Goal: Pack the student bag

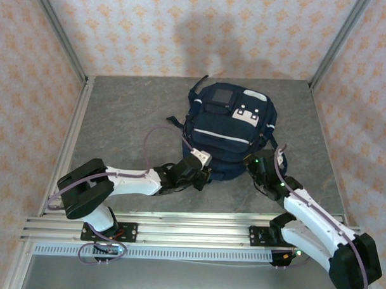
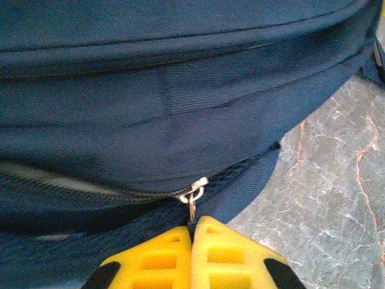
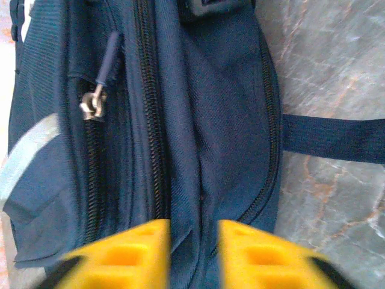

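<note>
The student bag (image 1: pixel 228 130), navy blue with white patches and a light stripe, lies on the grey table just past both arms. My left gripper (image 1: pixel 201 173) is at the bag's near left edge. In the left wrist view the yellow fingers (image 2: pixel 174 253) of my left gripper (image 2: pixel 192 226) are pressed together on the dark tab of a metal zipper pull (image 2: pixel 192 201). My right gripper (image 1: pixel 252 162) is at the bag's near right corner. In the right wrist view it (image 3: pixel 194 232) stands open, with a loose fold of bag fabric (image 3: pixel 198 180) in the gap.
A dark strap (image 3: pixel 331 138) runs from the bag across the marbled table (image 3: pixel 337 54) to the right. A second zipper pull (image 3: pixel 93 105) hangs on a side pocket. Patterned walls and metal rails (image 1: pixel 69 153) enclose the table.
</note>
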You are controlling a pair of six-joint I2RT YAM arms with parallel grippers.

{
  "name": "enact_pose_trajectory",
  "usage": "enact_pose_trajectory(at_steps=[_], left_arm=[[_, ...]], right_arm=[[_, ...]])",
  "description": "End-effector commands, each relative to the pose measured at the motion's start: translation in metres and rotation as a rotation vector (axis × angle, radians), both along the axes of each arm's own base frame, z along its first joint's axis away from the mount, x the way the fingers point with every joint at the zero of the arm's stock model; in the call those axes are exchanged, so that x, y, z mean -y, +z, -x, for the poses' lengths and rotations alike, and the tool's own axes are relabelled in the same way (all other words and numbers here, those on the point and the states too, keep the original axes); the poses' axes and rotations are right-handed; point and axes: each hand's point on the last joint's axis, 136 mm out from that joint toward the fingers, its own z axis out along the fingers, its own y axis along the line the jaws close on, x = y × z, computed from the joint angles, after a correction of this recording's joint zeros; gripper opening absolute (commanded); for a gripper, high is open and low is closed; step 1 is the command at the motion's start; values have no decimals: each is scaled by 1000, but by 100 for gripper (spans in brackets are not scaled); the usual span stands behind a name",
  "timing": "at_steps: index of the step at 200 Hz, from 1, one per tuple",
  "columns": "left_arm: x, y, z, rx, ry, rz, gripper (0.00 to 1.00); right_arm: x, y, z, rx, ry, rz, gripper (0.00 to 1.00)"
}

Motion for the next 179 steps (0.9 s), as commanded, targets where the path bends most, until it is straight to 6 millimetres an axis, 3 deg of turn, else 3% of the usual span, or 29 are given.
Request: enact_pose_trajectory(at_steps=[1, 28, 55, 89, 129, 142, 179], left_arm=[[23, 6, 6, -8, -46, 3, 0], [48, 11, 20, -15, -92, 30, 0], [67, 12, 33, -15, -134, 33, 0], [79, 10, 40, -21, -157, 36, 0], [89, 12, 45, -26, -173, 47, 0], [88, 13, 46, -23, -173, 44, 0], [73, 10, 43, 6, -147, 5, 0]], right_arm=[[18, 5, 17, -62, -55, 47, 57], [19, 2, 39, -159, -71, -1, 59], [6, -3, 51, -170, -56, -137, 57], [-15, 0, 45, -82, -24, -297, 56], [-21, -10, 36, -67, -34, -303, 53], [-23, -11, 31, -48, -33, -299, 47], [-15, -14, 23, -29, -34, -199, 4]])
